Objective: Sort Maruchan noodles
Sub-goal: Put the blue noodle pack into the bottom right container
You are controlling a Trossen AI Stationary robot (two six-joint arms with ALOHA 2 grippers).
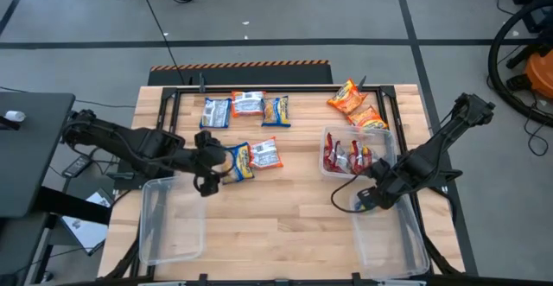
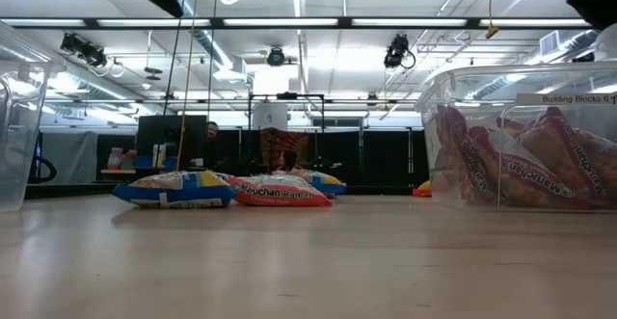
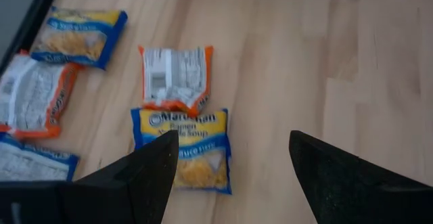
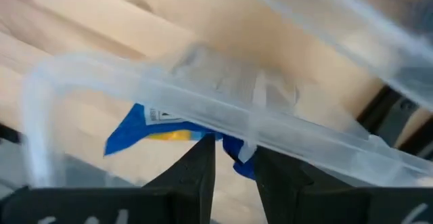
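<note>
Several flat, crinkly plastic Maruchan noodle packets lie loose on the pale wooden desk (image 1: 285, 225), and they look light, thin-skinned and slippery, with brittle noodles inside that a hard squeeze could crack. The left gripper (image 3: 233, 173), fingers spread wide and holding nothing, hangs over a blue-and-yellow packet (image 3: 186, 149) lying just ahead of it; an orange-edged packet turned printed-back up (image 3: 174, 77) touches that one's far end. I judge the best hold is across the short width, mid-body, fingers coming down flat so the film does not skid away.

The right gripper (image 4: 233, 160) sits at the rim of an empty clear plastic bin (image 1: 389, 234), fingers parted a little, with a blue-and-yellow packet (image 4: 152, 129) just beyond them; whether it is gripped or let go I cannot tell. Beyond it, another clear bin holding red packets (image 1: 350, 156) crowds that side. Bare desk lies open between the two grippers, and a second empty clear bin (image 1: 168, 221) waits beside the left gripper.
</note>
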